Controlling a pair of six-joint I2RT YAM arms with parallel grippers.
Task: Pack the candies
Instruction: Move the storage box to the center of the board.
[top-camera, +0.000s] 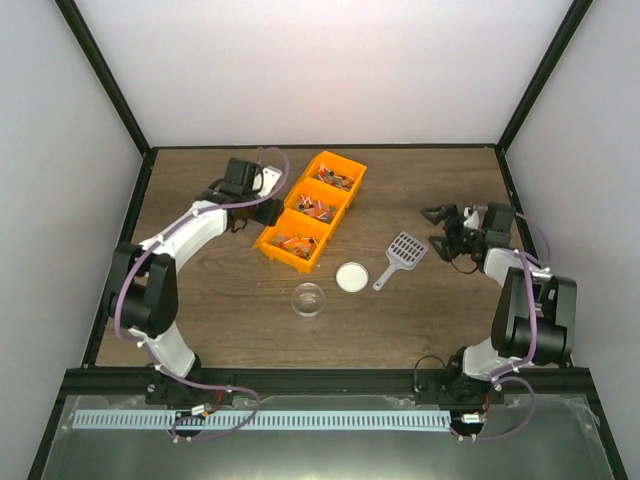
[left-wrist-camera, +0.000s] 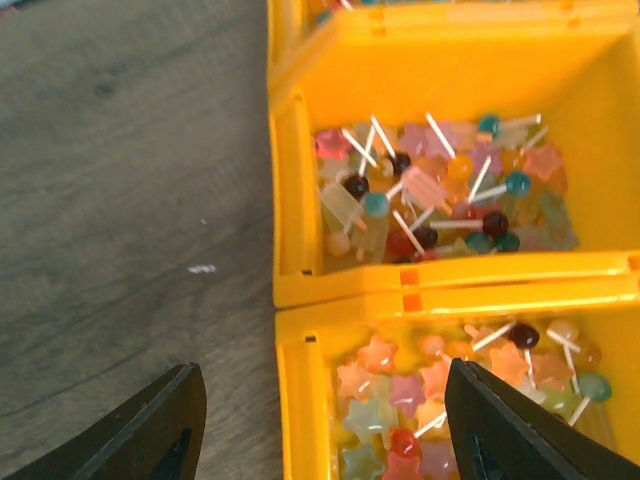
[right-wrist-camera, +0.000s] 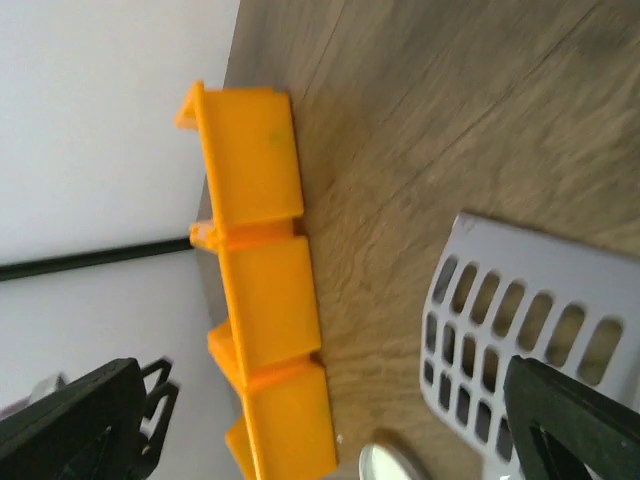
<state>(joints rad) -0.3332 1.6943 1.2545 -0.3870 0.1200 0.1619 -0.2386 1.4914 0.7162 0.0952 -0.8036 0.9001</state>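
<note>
Handling of candies (left-wrist-camera: 430, 190): light, hard and glossy; the thin sticks would likely slip or snap; judged best scooped, or pinched at a head.
Location: heaped loose in all compartments of the orange bin (left-wrist-camera: 440, 285), at 11 o'clock of the clear cup (top-camera: 308, 299).
Left pincer (left-wrist-camera: 320, 430): apart, astride the bin's 9 o'clock wall, holding nothing.
Right pincer (top-camera: 447, 228): apart, empty, at 1 to 2 o'clock of the grey scoop (top-camera: 400, 255).

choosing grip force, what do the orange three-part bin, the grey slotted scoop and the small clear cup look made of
Orange three-part bin: moulded plastic, smooth, slightly glossy; uniform colour, moulded tabs. Grey slotted scoop: matte plastic, likely; thin sheet with even slots. Small clear cup: transparent, probably plastic, possibly glass; the wood-look table shows through.
</note>
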